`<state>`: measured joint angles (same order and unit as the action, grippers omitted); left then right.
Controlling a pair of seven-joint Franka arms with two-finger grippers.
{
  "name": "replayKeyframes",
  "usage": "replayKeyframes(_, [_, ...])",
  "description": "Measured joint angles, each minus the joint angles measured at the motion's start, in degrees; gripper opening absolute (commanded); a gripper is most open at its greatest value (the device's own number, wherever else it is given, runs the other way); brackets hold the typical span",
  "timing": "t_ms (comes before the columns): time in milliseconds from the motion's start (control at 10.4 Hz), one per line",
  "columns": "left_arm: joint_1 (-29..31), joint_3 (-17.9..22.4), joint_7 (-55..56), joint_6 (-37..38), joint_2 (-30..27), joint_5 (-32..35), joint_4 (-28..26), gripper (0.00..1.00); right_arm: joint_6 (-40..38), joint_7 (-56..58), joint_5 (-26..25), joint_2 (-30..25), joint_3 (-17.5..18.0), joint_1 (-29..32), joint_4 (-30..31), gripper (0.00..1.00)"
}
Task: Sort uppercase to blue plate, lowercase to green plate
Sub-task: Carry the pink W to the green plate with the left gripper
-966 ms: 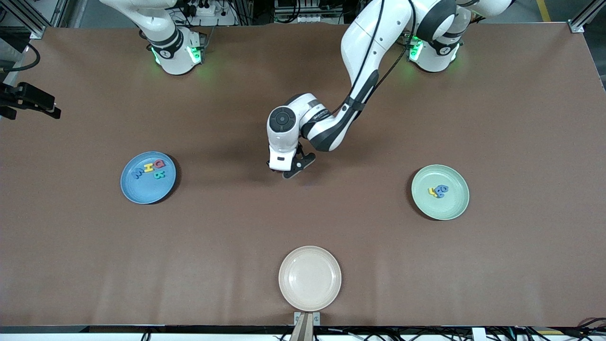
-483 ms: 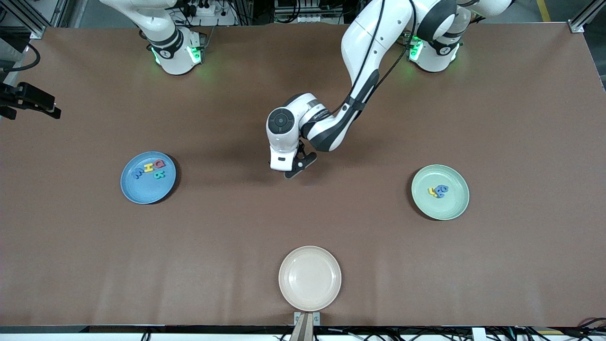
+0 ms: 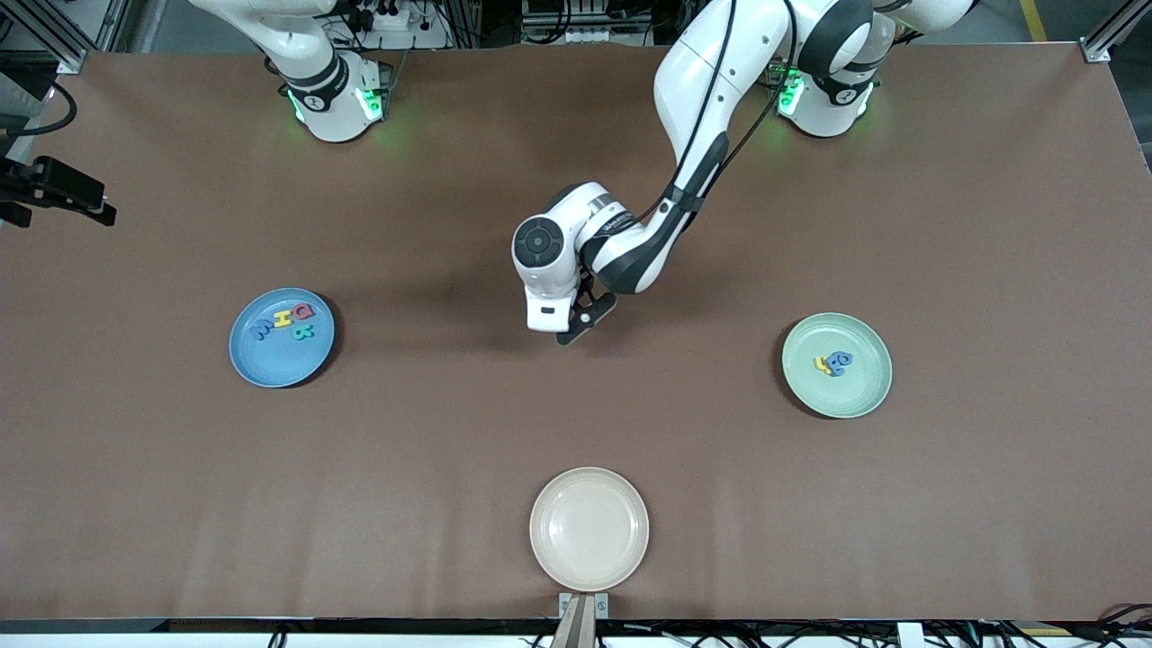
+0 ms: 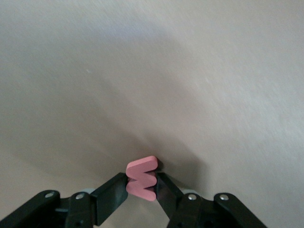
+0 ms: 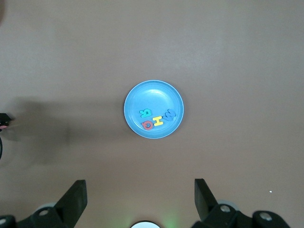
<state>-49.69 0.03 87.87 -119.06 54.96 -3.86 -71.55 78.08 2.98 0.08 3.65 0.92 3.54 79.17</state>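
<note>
The left gripper hangs over the bare middle of the brown bench, its black fingers clamped on a small flat pink letter w — pinched edgewise between the tips.

The right gripper waits high over the round sky-blue plate, fingers spread wide and empty. On that plate lie four capitals, seemingly teal, yellow, red and blue.

The round pale mint-green plate, toward the left arm's end, holds yellow and blue lowercase letters.

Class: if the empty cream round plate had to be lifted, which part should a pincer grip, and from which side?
Probably the raised rim of the cream round plate, from straight above, with one finger inside and one outside. It lies flat and looks too wide to span; only the rim offers a thin edge.
</note>
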Motion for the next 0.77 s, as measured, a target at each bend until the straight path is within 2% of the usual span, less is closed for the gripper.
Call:
replayKeyframes(483, [7.5, 2.1, -0.4, 8.9, -1.5, 0.0, -1.4, 0.00, 0.0, 0.0, 0.0, 0.0, 0.0, 0.0, 0.0, 1.00])
replayKeyframes(773, [11.5, 2.6, -1.9, 10.5, -4.4, 2.0, -6.4, 0.00, 0.0, 0.0, 0.0, 0.0, 0.0, 0.0, 0.0, 1.00])
